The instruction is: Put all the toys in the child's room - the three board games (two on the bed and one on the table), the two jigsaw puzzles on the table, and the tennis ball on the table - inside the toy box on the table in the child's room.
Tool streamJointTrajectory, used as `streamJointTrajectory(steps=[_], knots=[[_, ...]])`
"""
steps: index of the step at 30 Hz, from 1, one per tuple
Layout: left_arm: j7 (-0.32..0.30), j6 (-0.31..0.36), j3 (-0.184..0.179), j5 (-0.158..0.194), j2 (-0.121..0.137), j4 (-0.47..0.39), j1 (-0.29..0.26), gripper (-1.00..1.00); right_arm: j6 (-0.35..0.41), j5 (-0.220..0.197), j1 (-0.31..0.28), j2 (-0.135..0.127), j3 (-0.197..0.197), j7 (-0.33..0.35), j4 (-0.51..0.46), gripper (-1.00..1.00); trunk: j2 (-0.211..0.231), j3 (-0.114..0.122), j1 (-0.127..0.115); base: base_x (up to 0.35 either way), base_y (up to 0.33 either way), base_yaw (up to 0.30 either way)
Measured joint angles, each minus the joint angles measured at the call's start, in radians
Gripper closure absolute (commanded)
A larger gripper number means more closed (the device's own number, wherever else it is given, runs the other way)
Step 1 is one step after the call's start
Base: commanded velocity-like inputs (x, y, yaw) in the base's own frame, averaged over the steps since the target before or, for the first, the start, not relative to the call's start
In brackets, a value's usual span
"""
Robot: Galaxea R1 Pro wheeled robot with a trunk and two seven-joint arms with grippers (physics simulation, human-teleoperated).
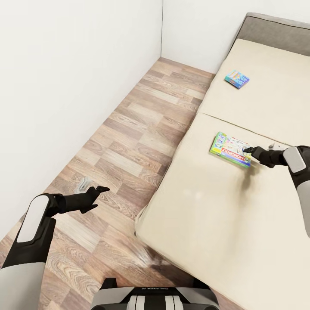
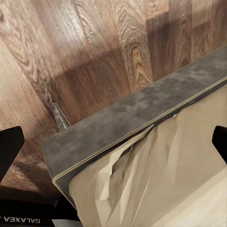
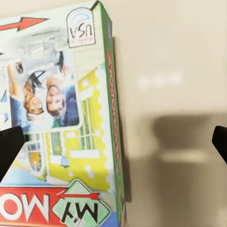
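Wood-plank floor (image 1: 129,142) meets bare white walls (image 1: 64,86).

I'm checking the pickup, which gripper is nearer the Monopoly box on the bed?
Right. The right gripper is at the Monopoly box's edge; the left gripper hangs over the floor.

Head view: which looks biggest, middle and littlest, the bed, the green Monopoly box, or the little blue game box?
1. The bed, by far the biggest.
2. The green Monopoly box.
3. The little blue game box, though it lies farther from the camera, which shrinks it a bit.
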Motion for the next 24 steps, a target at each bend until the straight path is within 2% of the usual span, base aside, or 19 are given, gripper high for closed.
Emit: streamJointTrajectory(steps=[10, 18, 24], knots=[[0.000, 0.000, 0.000, 0.001, 0.000, 0.000, 0.000, -1.00, 0.001, 0.007, 0.000, -0.001, 0.001, -0.001, -0.001, -1.00, 0.000, 0.000, 0.000, 0.000, 0.000, 0.070], [0.000, 0.000, -0.001, 0.000, 0.000, 0.000, 0.000, -1.00, -0.001, 0.008, -0.001, -0.009, -0.001, -0.001, 0.006, -1.00, 0.000, 0.000, -0.001, 0.000, 0.000, 0.231], [0.000, 0.000, -0.001, 0.001, -0.001, 0.000, -0.001, -1.00, -0.001, 0.016, -0.001, -0.001, -0.002, -0.002, 0.001, -1.00, 0.000, 0.000, 0.000, 0.000, 0.000, 0.269]])
